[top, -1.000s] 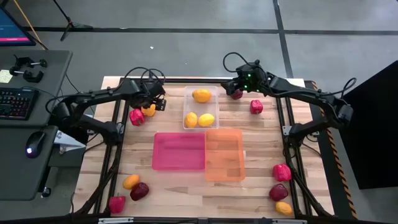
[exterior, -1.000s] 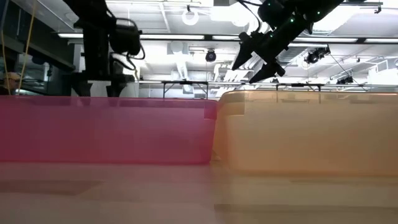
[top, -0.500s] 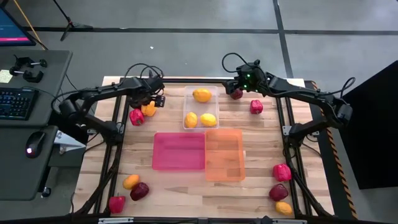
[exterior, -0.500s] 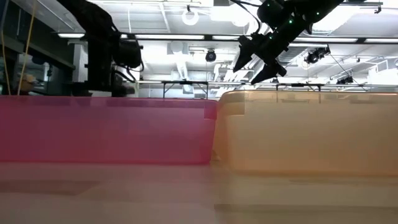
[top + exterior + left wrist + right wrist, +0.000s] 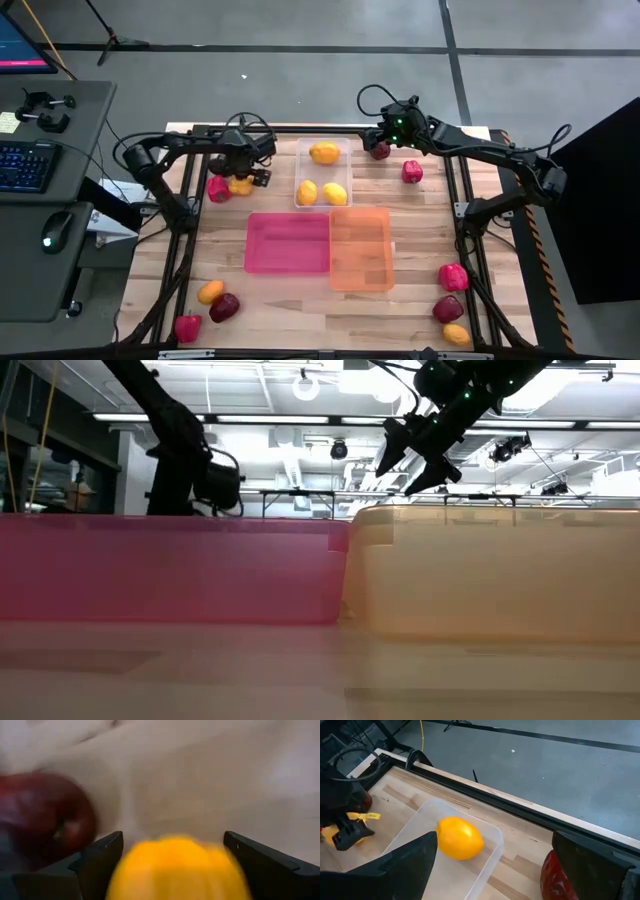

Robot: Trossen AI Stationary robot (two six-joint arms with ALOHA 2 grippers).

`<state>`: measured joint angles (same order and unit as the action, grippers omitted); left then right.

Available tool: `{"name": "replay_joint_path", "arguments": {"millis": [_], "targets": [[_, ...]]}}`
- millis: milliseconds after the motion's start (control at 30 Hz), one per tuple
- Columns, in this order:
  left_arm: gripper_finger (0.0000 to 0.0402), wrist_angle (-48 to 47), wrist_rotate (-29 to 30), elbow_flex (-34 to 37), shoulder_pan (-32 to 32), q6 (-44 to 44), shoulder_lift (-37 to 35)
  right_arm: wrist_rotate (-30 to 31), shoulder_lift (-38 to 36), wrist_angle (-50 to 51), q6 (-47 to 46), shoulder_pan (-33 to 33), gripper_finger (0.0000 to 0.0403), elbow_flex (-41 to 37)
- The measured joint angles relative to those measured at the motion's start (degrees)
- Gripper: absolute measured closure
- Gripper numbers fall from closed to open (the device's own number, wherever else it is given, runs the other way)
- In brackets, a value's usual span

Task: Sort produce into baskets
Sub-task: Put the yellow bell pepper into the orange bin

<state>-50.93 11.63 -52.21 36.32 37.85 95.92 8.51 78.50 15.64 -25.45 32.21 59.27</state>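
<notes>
My left gripper (image 5: 246,178) is low over the table's far left, open. Its fingers stand on either side of a yellow bell pepper (image 5: 175,870), with a red pepper (image 5: 217,187) just beside it. My right gripper (image 5: 383,138) is open and empty, raised near the far edge above a maroon piece (image 5: 380,151). The clear bin (image 5: 322,196) holds three yellow citrus pieces. The pink bin (image 5: 288,243) and the orange bin (image 5: 360,248) stand side by side at the table's middle. My left gripper's fingers (image 5: 100,857) stand on either side of the yellow pepper's body (image 5: 150,865), coming from above. I cannot tell whether they touch it. The pepper rests on the table.
A red pepper (image 5: 412,172) lies right of the maroon piece. An orange citrus (image 5: 210,291), a maroon piece (image 5: 225,307) and a red pepper (image 5: 188,326) lie near left. A red pepper (image 5: 452,277), a maroon piece (image 5: 447,309) and a citrus (image 5: 456,334) lie near right.
My left gripper has gone down toward the yellow pepper, a little toward the table's near edge, as its arm swung round. My right gripper has stayed over the maroon piece.
</notes>
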Motion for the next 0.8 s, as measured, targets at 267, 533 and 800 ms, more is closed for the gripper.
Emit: {"name": "replay_joint_path", "arguments": {"millis": [267,533,800], "targets": [[0.0137,1.72,2.46,-2.41,-1.76,-2.65,-7.59,-0.04,0.0,0.02,-0.01,0.0,0.002,0.0],[0.0132,4.07,5.16,-8.85,-1.54,-7.13,-18.62,-0.05,0.0,0.0,-0.15,0.02,0.002,0.0],[0.0133,30.67,0.8,-12.24,-8.47,-11.57,-15.41,-0.09,-0.83,-1.68,-0.72,0.43,0.002,0.0]]}}
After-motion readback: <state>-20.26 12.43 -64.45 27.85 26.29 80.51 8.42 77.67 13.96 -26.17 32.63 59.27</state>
